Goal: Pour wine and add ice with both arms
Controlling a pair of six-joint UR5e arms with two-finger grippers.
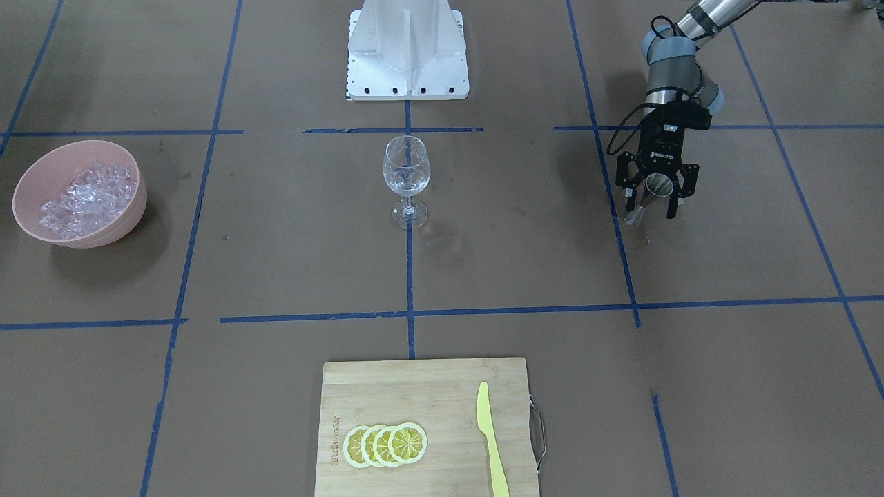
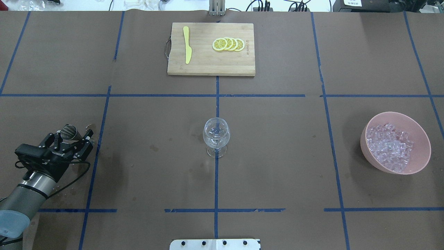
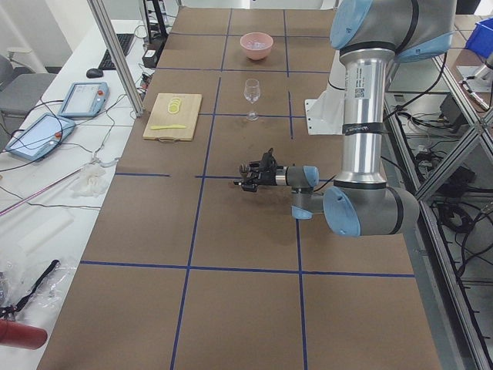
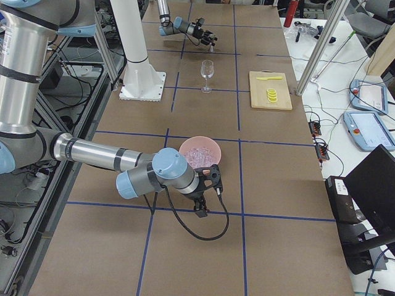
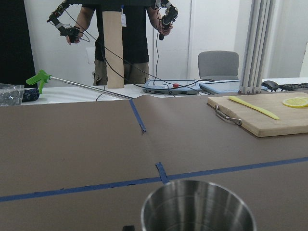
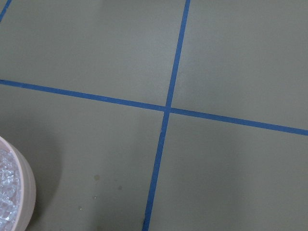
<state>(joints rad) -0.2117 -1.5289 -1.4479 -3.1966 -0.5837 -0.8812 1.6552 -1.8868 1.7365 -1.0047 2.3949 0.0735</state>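
Observation:
My left gripper (image 1: pixel 650 209) (image 2: pixel 73 132) is opening around a small steel cup (image 1: pixel 648 193) (image 2: pixel 68 132) (image 5: pixel 198 208), low over the table at my far left. The cup tilts, its mouth up and back towards me. A stemmed glass (image 1: pixel 406 172) (image 2: pixel 216 133) (image 4: pixel 207 70) stands upright at the table's centre; I cannot make out wine in it or in the cup. The ice (image 1: pixel 86 197) (image 2: pixel 390 147) fills a pink bowl (image 1: pixel 128 224) (image 2: pixel 421 163) (image 6: pixel 24 192) on my right. My right gripper (image 4: pixel 208 197) hangs just beside that bowl, seen only in the exterior right view, and is open.
A wooden cutting board (image 2: pixel 201 66) (image 1: pixel 414 386) with lemon slices (image 2: pixel 229 44) and a yellow knife (image 2: pixel 187 48) lies at the far edge. The white pedestal (image 1: pixel 407 48) stands behind the glass. A person (image 5: pixel 120 43) stands beyond the table's left end.

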